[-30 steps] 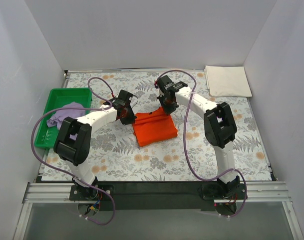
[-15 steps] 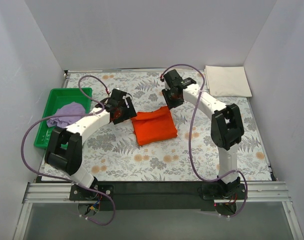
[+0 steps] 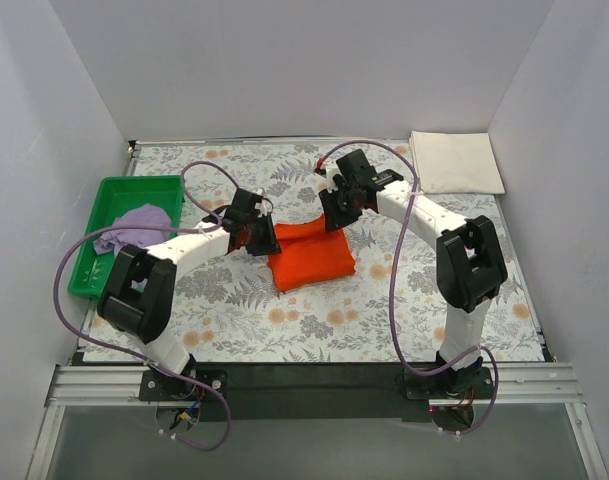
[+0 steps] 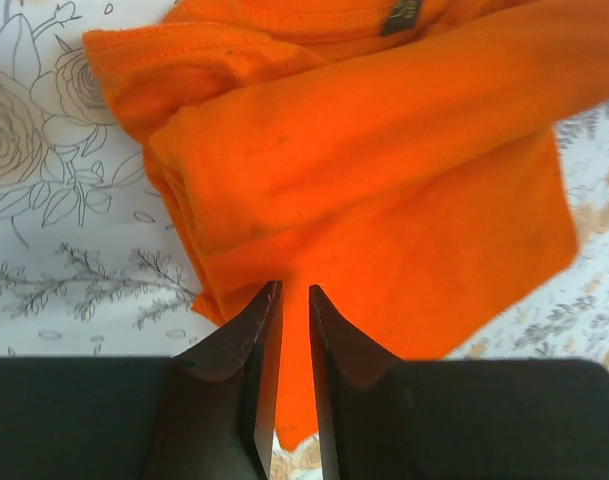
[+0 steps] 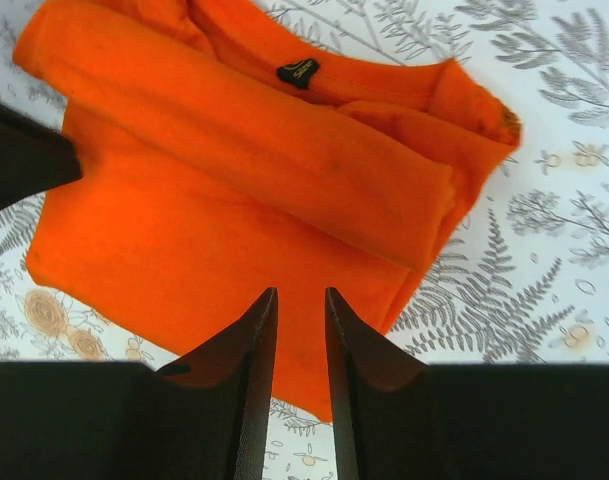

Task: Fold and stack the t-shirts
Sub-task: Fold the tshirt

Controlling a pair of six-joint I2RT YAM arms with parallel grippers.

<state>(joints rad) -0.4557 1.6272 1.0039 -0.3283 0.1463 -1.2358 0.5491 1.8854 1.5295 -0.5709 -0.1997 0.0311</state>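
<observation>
A flower-patterned table [image 3: 314, 330] fills the walled work cell. A green tray [image 3: 134, 183] sits at its left edge. At the centre lies the orange shirt [image 3: 312, 258], folded into a thick rectangle with its collar label facing up. The cream shirt [image 3: 456, 162] lies folded flat in the far right corner, and the lilac shirt [image 3: 134, 226] is bunched in the tray. The left claw [image 4: 294, 288] hangs over the orange shirt's left edge and the right claw [image 5: 299, 292] over its far edge. Each has its fingers drawn almost together, with only a thin slit between them, and grips nothing.
</observation>
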